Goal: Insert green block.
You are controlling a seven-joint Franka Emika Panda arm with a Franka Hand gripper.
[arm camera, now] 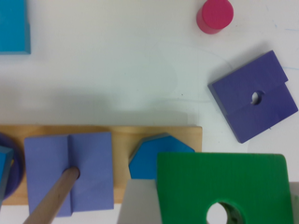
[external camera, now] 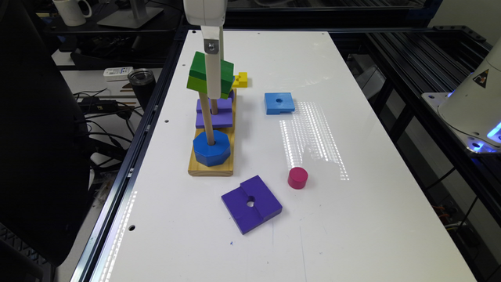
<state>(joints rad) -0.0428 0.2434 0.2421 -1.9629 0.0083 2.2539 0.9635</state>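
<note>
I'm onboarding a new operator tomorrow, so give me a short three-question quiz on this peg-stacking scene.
1. True or false: the green block already rests on the wooden base.
2. Which piece sits on the peg nearest the pink cylinder? A) blue octagon B) yellow piece C) light-blue square
3. Short answer: what is the end effector holding?

Key:
1. False; it is held up above the pegs.
2. A.
3. The green block.
</note>
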